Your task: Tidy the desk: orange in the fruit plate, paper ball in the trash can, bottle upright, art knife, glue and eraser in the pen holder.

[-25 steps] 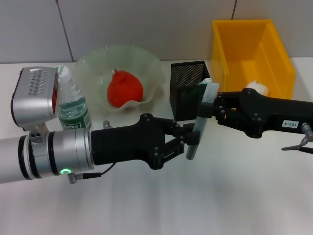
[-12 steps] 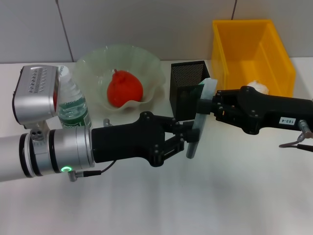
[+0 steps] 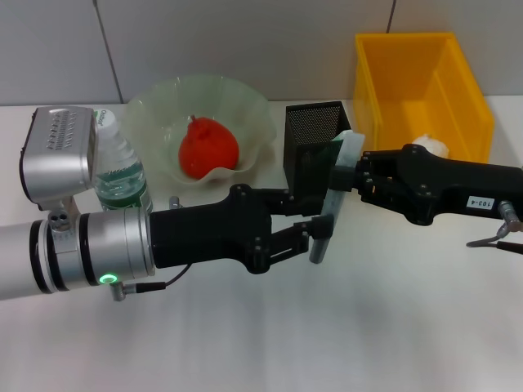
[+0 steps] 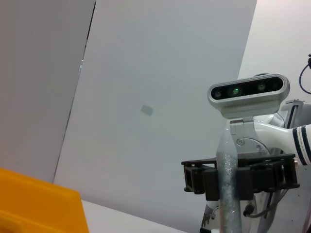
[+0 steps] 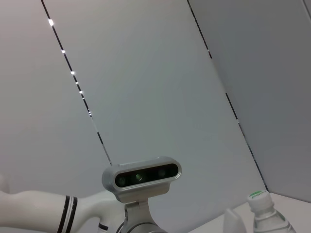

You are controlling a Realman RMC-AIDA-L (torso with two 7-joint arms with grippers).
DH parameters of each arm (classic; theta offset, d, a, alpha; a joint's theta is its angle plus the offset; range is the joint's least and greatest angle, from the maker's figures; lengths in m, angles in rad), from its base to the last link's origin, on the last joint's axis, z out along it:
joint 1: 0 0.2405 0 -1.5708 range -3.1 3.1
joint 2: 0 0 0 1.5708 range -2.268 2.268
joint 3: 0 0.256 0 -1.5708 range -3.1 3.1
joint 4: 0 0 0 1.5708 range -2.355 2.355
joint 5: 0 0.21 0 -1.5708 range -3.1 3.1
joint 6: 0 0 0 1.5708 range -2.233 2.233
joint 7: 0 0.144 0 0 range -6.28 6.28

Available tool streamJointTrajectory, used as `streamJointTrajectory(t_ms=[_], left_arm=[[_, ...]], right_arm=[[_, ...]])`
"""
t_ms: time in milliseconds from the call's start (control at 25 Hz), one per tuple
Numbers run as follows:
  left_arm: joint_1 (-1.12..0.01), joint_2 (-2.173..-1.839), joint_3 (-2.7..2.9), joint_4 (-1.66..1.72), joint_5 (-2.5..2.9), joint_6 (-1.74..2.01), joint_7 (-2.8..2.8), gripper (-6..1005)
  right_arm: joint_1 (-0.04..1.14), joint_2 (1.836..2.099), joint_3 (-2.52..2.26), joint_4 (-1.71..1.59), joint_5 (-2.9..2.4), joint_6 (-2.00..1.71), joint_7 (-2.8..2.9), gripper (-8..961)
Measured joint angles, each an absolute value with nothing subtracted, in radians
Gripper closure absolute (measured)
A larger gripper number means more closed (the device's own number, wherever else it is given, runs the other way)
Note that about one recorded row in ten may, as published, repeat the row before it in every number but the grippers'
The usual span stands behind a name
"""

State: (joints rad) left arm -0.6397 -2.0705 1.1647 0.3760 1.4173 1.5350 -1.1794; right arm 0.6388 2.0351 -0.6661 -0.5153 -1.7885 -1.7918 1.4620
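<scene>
Left end effector (image 3: 320, 237) at about the same height, right arm label "103-4"

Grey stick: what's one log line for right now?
grey stick: nearly upright | right gripper: shut on its top | left gripper: at its lower end | orange: in fruit plate

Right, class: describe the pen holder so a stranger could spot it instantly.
Find the big yellow trash can at the desk's far right. Just left of it, beside the pale-green fruit plate, stands the pen holder: the only black, square, see-through mesh cup.
</scene>
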Motion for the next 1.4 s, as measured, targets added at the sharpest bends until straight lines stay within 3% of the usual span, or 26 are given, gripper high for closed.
streamJointTrajectory(t_ms=[40, 240, 480, 800, 1000, 1400], left_arm=[[-0.639, -2.07, 1.165, 0.376, 1.417, 1.535, -1.18, 852], [-0.636, -2.071, 1.165, 0.376, 1.417, 1.534, -1.181, 611], [-0.634, -2.068, 1.167, 0.376, 1.423, 1.534, -1.183, 408], [-0.58, -2.07, 1.168, 0.376, 1.424, 1.478, -1.133, 184], [-0.535, -2.07, 1.161, 0.37, 1.419, 1.441, -1.09, 133], [-0.486, -2.07, 1.146, 0.349, 1.417, 1.408, -1.037, 134]], right_arm=[[0.638, 2.035, -0.666, -0.515, -1.787, -1.793, 1.46, 804], [0.636, 2.036, -0.661, -0.515, -1.785, -1.793, 1.457, 806], [0.635, 2.036, -0.657, -0.52, -1.784, -1.777, 1.455, 808], [0.642, 2.027, -0.602, -0.59, -1.768, -1.688, 1.437, 810], [0.67, 2.024, -0.569, -0.63, -1.729, -1.563, 1.442, 811], [0.752, 2.04, -0.625, -0.625, -1.706, -1.265, 1.454, 811]])
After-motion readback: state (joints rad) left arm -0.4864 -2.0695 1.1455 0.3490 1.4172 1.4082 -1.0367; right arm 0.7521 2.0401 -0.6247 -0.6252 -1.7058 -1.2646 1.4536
